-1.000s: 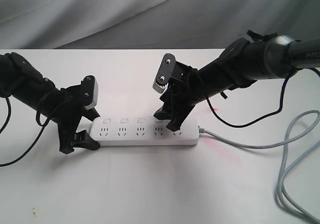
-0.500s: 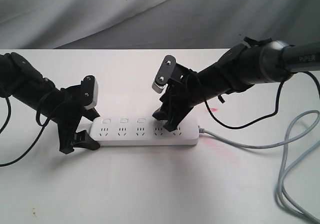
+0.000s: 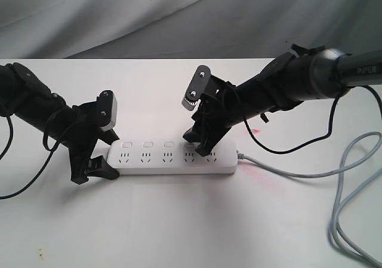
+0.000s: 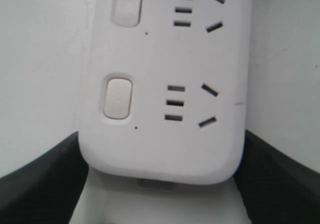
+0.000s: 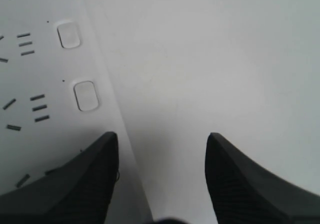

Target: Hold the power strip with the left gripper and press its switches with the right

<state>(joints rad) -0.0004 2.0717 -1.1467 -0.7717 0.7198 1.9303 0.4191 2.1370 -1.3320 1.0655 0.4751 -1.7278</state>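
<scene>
The strip (image 3: pixel 161 163) lies flat mid-table (image 3: pixel 179 226), its cable (image 3: pixel 298 173) trailing right. The left gripper (image 3: pixel 98 168) has its fingers (image 4: pixel 40 184) pinching the strip's rounded left end, one on each long side. The right gripper (image 3: pixel 200 147) hangs over the cable end, fingers (image 5: pixel 240 179) spread: one above the strip beside a switch (image 5: pixel 86 95), the other above bare table.
</scene>
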